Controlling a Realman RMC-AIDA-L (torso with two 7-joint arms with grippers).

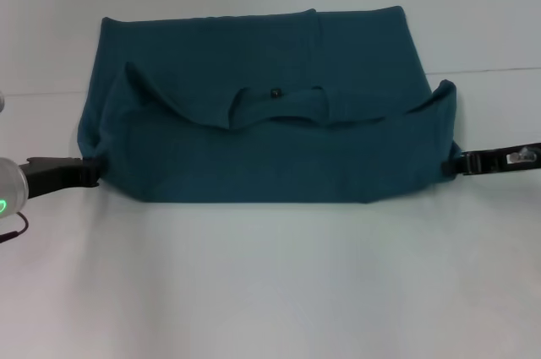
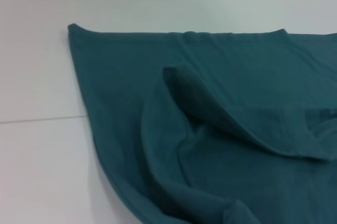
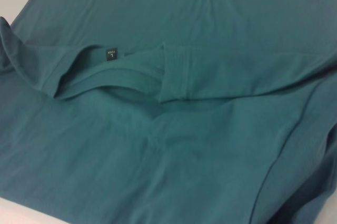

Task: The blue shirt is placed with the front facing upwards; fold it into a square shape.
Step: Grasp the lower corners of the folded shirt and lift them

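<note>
Blue shirt (image 1: 254, 139): one, lying on the white counter (image 1: 270, 291) toward its far edge, folded crosswise into a wide band; the near layer is doubled back over the far layer, with the collar showing at the middle.
Left gripper (image 1: 91, 170): at the shirt's left end, level with the near fold; its dark fingers (image 1: 84, 171) are closed narrow on the cloth's edge.
Right gripper (image 1: 454, 163): at the shirt's right end, where the cloth rises in a small peak; its fingers (image 1: 465, 162) pinch that end of the fold.
Shirt relative to fingers: stretched between the two grippers, one at each end, sagging slightly in the middle.
Head view only: both arms and the whole outline of the shirt.
Left wrist and head views: a raised, curling flap of cloth (image 2: 221, 113) and a far corner of the shirt on the counter.
Right wrist and head views: the small black neck tag (image 3: 111, 54) inside the collar, beside a folded sleeve hem (image 3: 176, 71).
Count: one shirt, two grippers, one neck tag.
</note>
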